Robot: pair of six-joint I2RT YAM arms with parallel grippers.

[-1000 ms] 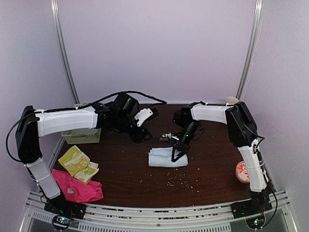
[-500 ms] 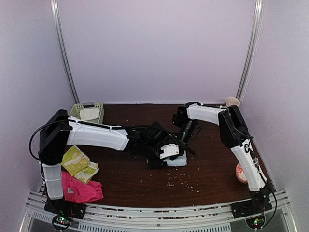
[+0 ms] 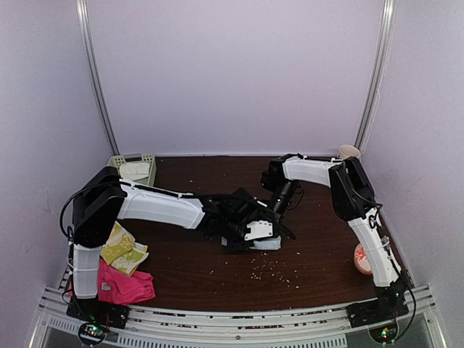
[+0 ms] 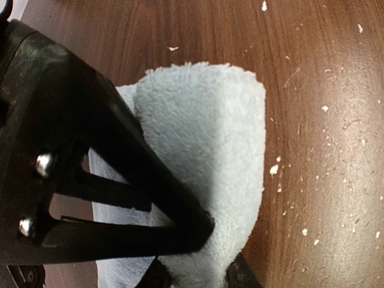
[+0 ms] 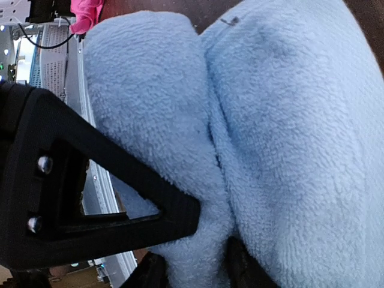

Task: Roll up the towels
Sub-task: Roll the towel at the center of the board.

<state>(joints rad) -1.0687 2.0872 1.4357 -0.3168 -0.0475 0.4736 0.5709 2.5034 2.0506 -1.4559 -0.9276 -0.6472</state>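
Observation:
A pale blue towel (image 3: 270, 244), rolled, lies mid-table. My left gripper (image 3: 255, 235) reaches across from the left and covers its left end. In the left wrist view the towel (image 4: 216, 132) fills the gripper (image 4: 210, 255), whose jaws pinch its end. My right gripper (image 3: 275, 217) comes down on the roll from behind. In the right wrist view it (image 5: 198, 246) pinches a fold of the towel (image 5: 288, 120). A yellow-green patterned towel (image 3: 122, 248) and a hot-pink towel (image 3: 119, 284) lie at the front left. A cream-white towel (image 3: 134, 170) sits in the basket.
The pale green slotted basket (image 3: 114, 161) stands at the back left. A paper cup (image 3: 349, 151) is at the back right corner, and a red-and-white cup (image 3: 362, 259) stands by the right arm's base. Crumbs are scattered in front of the roll.
My left arm came down and across to the pale blue roll and took hold of it. My right gripper opened a little on the roll.

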